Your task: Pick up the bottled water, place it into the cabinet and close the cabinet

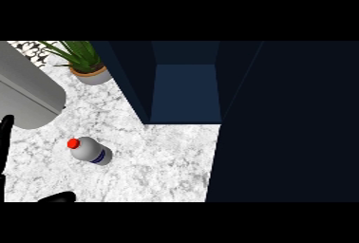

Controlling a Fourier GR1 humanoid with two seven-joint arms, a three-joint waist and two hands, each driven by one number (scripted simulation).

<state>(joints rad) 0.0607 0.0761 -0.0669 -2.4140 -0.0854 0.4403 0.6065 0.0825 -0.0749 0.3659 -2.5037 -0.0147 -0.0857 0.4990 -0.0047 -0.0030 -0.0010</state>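
**Bottle alone on the marble, cabinet open beyond it**

At the lower edge, left of centre, a black piece of hand [57, 198] pokes in over the counter [161, 161]. It touches nothing, and I cannot tell which hand it belongs to. The left hand [5, 137] shows only as a black sliver along the view's left edge. Whether it is released or clenched cannot be told, and it grasps nothing that can be seen. The right hand cannot be made out.

The bottled water [91, 152] sits on the white marble in the left half of the view, its red cap [73, 143] towards the upper left and a blue band round its body. I cannot tell whether it stands or lies. Bare marble lies on every side of it, and it is well apart from both hand pieces.

The counter's right edge runs up from the lower edge to the cabinet [186, 92]. Right of that edge, a dark panel [294, 123] fills the view. A broad stretch of bare marble lies between the bottle and the cabinet. The cabinet is open, and nothing shows in its dark blue interior.

Farther back on the left, a large grey rounded body [28, 90] overhangs the marble, apart from the bottle. Beyond it, a potted plant [89, 73] stands just beside the cabinet's left wall.
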